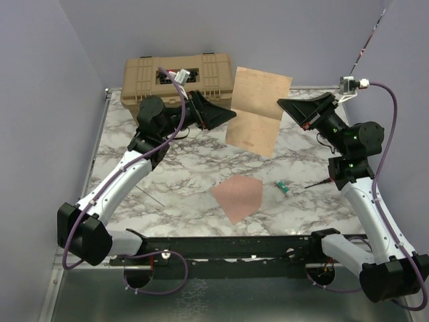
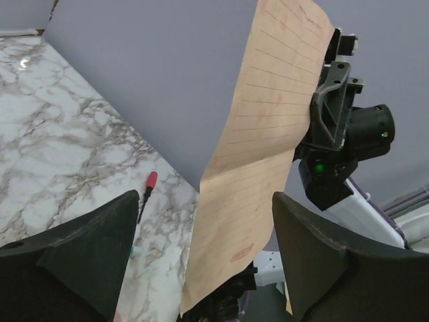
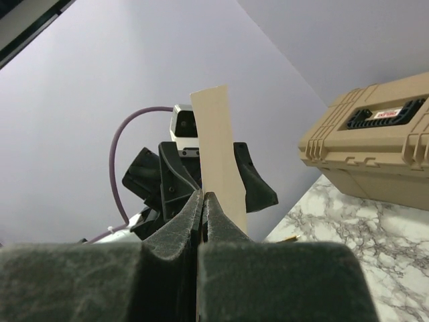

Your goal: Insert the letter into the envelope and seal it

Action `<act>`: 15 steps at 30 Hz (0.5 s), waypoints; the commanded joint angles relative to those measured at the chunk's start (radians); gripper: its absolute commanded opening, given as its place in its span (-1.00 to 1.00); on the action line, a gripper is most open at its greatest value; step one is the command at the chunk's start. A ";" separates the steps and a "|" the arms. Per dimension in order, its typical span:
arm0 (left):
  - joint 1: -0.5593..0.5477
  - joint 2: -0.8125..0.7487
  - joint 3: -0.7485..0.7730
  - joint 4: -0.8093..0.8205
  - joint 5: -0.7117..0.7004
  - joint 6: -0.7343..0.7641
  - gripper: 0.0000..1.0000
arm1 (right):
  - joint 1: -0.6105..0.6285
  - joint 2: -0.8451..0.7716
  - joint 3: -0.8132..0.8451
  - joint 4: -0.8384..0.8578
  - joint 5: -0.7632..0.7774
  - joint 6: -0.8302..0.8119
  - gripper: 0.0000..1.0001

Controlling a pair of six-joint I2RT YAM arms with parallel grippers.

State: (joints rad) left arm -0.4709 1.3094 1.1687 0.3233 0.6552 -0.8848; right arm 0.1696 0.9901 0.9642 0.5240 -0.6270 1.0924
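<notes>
Right end effector (image 3: 203, 194) pinches the letter (image 3: 218, 147); only overhead shows the envelope (image 1: 238, 196).

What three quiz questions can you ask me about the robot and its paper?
1. True or false: the letter is inside the envelope.
2. Which arm's fingers pinch the letter: A left, B right, C both?
3. Fill in: the envelope lies flat on the marble ____.

Key
1. False: the letter is held up in the air.
2. B: the right fingers are shut on it, and the left fingers are open.
3. table
</notes>
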 commanded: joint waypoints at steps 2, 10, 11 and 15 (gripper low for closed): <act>0.006 -0.038 -0.048 0.186 0.088 -0.086 0.50 | 0.005 0.008 0.038 0.071 -0.017 0.054 -0.99; 0.004 -0.016 -0.095 0.279 0.146 -0.133 0.40 | 0.005 0.054 0.030 0.220 -0.058 0.162 -0.99; 0.004 -0.010 -0.099 0.294 0.147 -0.142 0.35 | 0.004 0.059 0.031 0.226 -0.065 0.167 -0.99; 0.005 -0.009 -0.104 0.340 0.148 -0.151 0.10 | 0.005 0.064 0.026 0.229 -0.086 0.170 -0.99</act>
State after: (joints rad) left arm -0.4702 1.2949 1.0786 0.5636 0.7616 -1.0061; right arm 0.1696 1.0531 0.9752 0.6907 -0.6594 1.2324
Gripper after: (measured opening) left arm 0.626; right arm 0.005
